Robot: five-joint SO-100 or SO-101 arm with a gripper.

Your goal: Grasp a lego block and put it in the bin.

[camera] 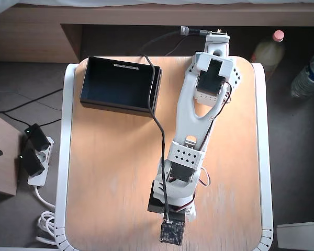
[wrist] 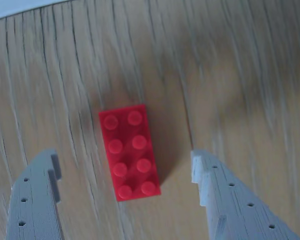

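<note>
The worktop (camera: 110, 172) is showing a pale wood-grain surface with a white edge band, and it is standing on a dark floor (camera: 21, 78). In the wrist view the grain is running in long dark streaks under everything.

Nearest the wrist camera, the claw (wrist: 125, 172) is hanging wide open just above the wood, holding nothing; its 2 grey perforated fingers (wrist: 35, 200) are standing one on each side of the lego block (wrist: 129, 151), both apart from it. The block is lying flat on the worktop, studs up in 2 rows of 4, its long side running between the fingers and slightly tilted.

In the overhead view the block itself is hidden beneath the white arm (camera: 199, 115), which is stretching from the far edge of the worktop toward the near edge, with a small camera board (camera: 171, 232) at its tip. A black cable (camera: 158, 125) is trailing along the arm, past the bin's right wall.

The bin (camera: 155, 89) is sitting well apart from the block, at the far left corner of the worktop, its dark interior holding nothing visible, a white label strip on its far rim.

Left of the bin, on the floor, a white power strip (camera: 37, 167) with 2 black plugs is lying. Far to the bin's right, 2 bottles (camera: 267, 49) are standing on the floor.
</note>
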